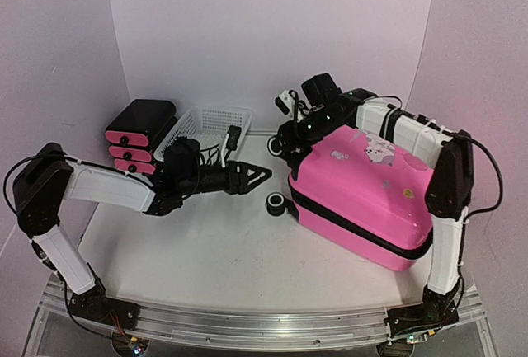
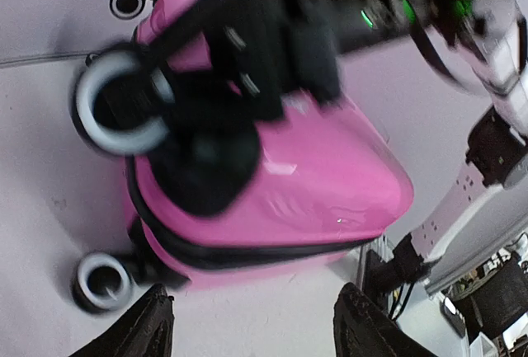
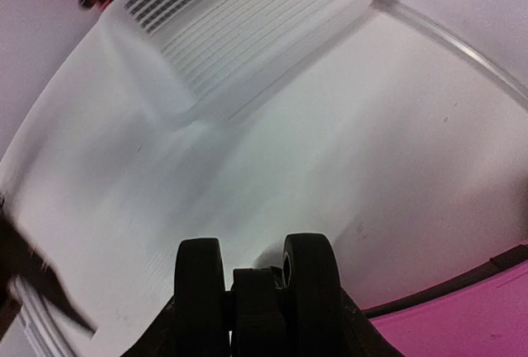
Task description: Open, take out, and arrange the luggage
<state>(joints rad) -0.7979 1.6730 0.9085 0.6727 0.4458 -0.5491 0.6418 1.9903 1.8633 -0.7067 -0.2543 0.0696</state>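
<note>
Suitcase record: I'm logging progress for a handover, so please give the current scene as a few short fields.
suitcase: pink, lying on the table's right side, zipper band closed all round
left gripper: open, empty, pointing at the suitcase's wheel end, not touching it
right gripper: at the suitcase's far corner, apparently closed on a black wheel
basket: white, at the back, left of the suitcase
drawer unit: black with pink fronts, just left of the basket
task stage: suitcase not yet opened

Probably lab, white backdrop (image 1: 272, 35), aluminium rail (image 1: 247, 324)
</note>
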